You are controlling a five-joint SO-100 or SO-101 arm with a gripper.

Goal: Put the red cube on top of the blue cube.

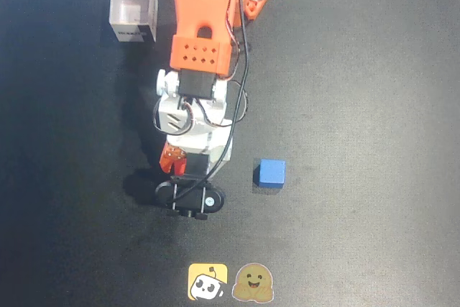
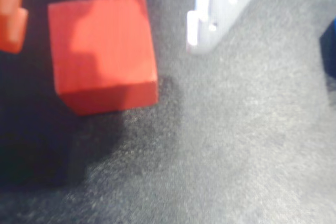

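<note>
Wrist view, nearest: red cube (image 2: 102, 51) sits on the dark counter (image 2: 236, 145) between orange finger (image 2: 11, 17) at 9 o'clock and white finger (image 2: 210, 11) at 1 o'clock. Pincer (image 2: 113, 17) spread wide, straddling, gripping nothing. Blue cube (image 1: 271, 173) waits at 3 o'clock of the pincer in the overhead view; white box (image 1: 133, 11) far at 11.

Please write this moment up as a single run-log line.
stage: approaching pick | hand: open, either side of matte red cube | red cube: on dark mat | matte blue cube: apart, uncovered | stack: not done
</note>
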